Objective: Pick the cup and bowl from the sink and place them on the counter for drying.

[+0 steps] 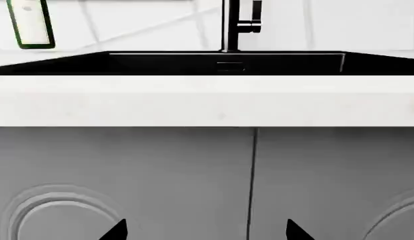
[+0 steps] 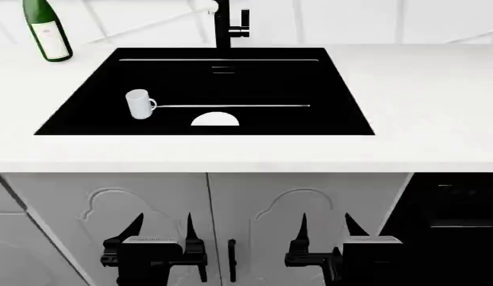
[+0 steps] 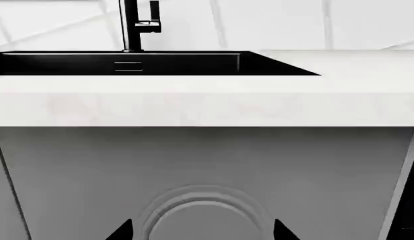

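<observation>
- The counter (image 2: pixel 421 101) wraps the black sink (image 2: pixel 310 77), with its faucet (image 2: pixel 224 27) at 12 o'clock.
- Grey cabinet doors (image 2: pixel 151 202) face me below.
- My left gripper (image 2: pixel 163 229) and right gripper (image 2: pixel 324 229) hang before those doors, fingers spread apart, holding nothing.
- A green wine bottle (image 2: pixel 47 30) stands at 10 o'clock; its pale label is unreadable.
- The bowl (image 2: pixel 214 120) lies at the sink's near wall.
- The cup (image 2: pixel 139 103) stands at the bowl's 9 o'clock, apart.

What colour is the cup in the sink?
Plain white, clearest in the head view: the cup against the black sink.
</observation>
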Robot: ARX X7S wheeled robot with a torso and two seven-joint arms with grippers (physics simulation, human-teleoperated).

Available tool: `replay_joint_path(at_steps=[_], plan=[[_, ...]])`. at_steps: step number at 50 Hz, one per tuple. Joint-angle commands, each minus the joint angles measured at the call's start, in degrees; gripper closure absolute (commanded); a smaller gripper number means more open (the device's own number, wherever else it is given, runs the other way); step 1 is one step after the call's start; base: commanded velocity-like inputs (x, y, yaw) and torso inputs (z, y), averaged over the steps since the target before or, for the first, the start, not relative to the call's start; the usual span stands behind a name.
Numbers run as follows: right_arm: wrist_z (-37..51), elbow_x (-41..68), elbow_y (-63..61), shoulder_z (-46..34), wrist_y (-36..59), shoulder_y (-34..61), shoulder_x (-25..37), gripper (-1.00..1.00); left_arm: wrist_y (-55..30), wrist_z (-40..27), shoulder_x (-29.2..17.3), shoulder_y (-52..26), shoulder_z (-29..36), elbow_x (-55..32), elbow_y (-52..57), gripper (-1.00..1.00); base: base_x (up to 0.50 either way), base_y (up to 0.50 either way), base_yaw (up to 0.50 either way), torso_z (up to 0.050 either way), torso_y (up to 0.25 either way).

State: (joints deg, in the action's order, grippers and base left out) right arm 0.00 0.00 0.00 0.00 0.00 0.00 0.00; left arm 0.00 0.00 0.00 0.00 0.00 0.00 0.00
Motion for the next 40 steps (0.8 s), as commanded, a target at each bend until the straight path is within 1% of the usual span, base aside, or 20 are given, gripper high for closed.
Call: replay_joint_path(at_steps=[1,3,9,21,24,29,40], plan=[[1.34,0.32,-0.04,-1.2,-0.42,-0.03,0.98,-1.0,0.06,-0.94,-1.01,-0.35,1.78,0.09,-1.3,-1.0,0.0,0.0,0.0,0.0,0.0],[1.87,0.59,0.03,-1.96,-0.27,0.1,1.45,-1.0,-0.13,-1.93,-1.47,-0.52,1.18,-1.0,-1.22,-1.0,0.0,0.0,0.0,0.0,0.0],[2.72,1.36,0.21,-3.03,-1.5,-0.11,2.51,-1.0,-0.12,-3.51,-2.02,-0.99,2.65,-1.85,-2.06,-1.0,0.0,0.0,0.0,0.0,0.0],[4.0,2.13,-0.34,-4.75,-0.52,-0.06,3.82,-1.0,1.15,-3.79,-4.13,0.13,3.3,-3.92,-2.0,-1.0,0.0,0.0,0.0,0.0,0.0],[3.61,4.27,-0.25,-4.18,-1.65,-0.19,3.87,-1.0,0.43,-4.58,-3.85,-0.65,3.94,-3.66,-2.01,-1.0,0.0,0.44,0.0,0.0,0.0],[4.44,3.22,0.2,-5.12,-1.63,0.02,4.46,-1.0,0.54,-5.83,-3.81,-1.71,5.64,-1.96,-3.12,-1.0,0.0,0.5,0.0,0.0,0.0],[5.69,3.49,0.35,-5.76,-2.02,0.08,5.13,-1.0,-0.08,-6.65,-4.45,-2.01,6.39,-3.06,-3.28,-1.0,0.0,0.5,0.0,0.0,0.0]])
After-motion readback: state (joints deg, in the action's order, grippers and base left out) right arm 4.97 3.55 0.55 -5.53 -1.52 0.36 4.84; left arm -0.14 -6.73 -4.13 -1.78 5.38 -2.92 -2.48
